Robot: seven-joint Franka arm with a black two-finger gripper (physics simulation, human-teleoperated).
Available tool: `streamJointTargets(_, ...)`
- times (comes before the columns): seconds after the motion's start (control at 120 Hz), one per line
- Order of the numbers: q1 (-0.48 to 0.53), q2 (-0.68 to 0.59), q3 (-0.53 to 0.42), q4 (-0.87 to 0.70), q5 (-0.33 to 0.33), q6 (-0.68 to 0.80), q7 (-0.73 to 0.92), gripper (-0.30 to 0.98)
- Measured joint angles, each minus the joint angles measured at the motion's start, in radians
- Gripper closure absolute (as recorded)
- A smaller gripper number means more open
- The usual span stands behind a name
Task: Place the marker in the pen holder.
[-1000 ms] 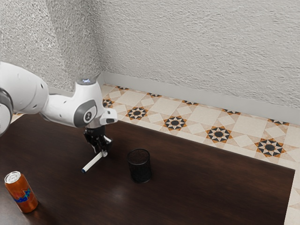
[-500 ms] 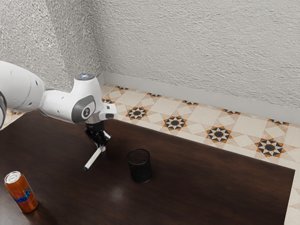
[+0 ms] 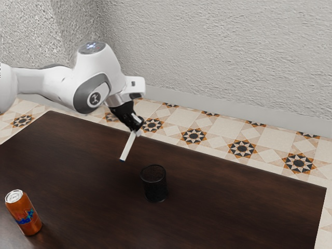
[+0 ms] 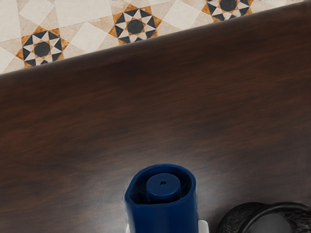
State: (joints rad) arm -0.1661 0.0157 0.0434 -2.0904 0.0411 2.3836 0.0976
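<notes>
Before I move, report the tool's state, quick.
Tool: closed on the slim white marker with the blue end, holding it tilted above the dark brown wooden table.

The gripper is higher now, tilted, and farther toward the exterior view's right. The marker rises with it, hanging steeper than before, its lower end apparently off the table.

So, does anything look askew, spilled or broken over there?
Nothing seems wrong. The marker hangs at a slant, but that's because the jaws hold it up near one end. The mesh pen holder and orange soda can stand upright, with no visible spill.
</notes>
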Motion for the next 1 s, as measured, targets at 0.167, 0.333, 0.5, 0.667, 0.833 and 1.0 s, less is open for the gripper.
streamJointTargets(0.167,-0.033,0.047,-0.006,0.025,-0.020,0.040,-0.009,0.79)
streamJointTargets(0.333,-0.016,0.074,-0.007,0.057,-0.021,0.118,-0.017,0.79)
streamJointTargets(0.5,-0.044,0.114,-0.009,0.048,-0.029,0.235,-0.021,0.79)
streamJointTargets(0.667,-0.070,0.076,-0.010,-0.015,-0.042,0.296,-0.020,0.79)
streamJointTargets(0.833,-0.089,0.072,-0.010,-0.069,-0.049,0.328,-0.015,0.79)
streamJointTargets(1.0,-0.086,0.082,-0.018,-0.112,-0.054,0.369,-0.007,0.79)
